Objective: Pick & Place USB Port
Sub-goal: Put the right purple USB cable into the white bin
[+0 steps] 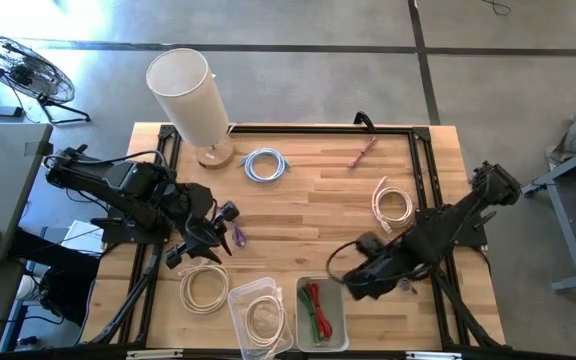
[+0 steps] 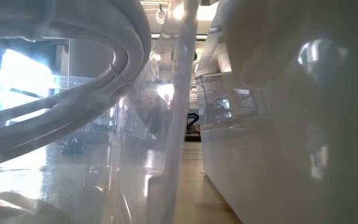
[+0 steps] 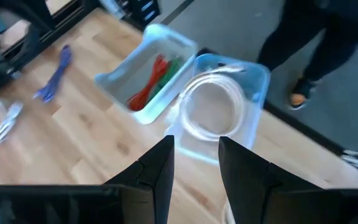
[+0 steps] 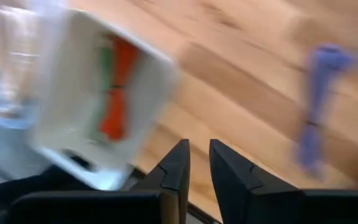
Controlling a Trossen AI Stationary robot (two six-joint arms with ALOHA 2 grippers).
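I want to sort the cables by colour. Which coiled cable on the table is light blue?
The light blue coil lies beside the lamp base at the table's far side. The other loose coils are white or cream.

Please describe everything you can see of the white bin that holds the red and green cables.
The white bin is a small rectangular tub, probably plastic, with rounded corners and opaque walls. It stands upright and open at the table's front edge, right beside a clear container with a coiled white cable; whether they touch is unclear. Inside lie bundled red and green cables. Neither gripper touches it.
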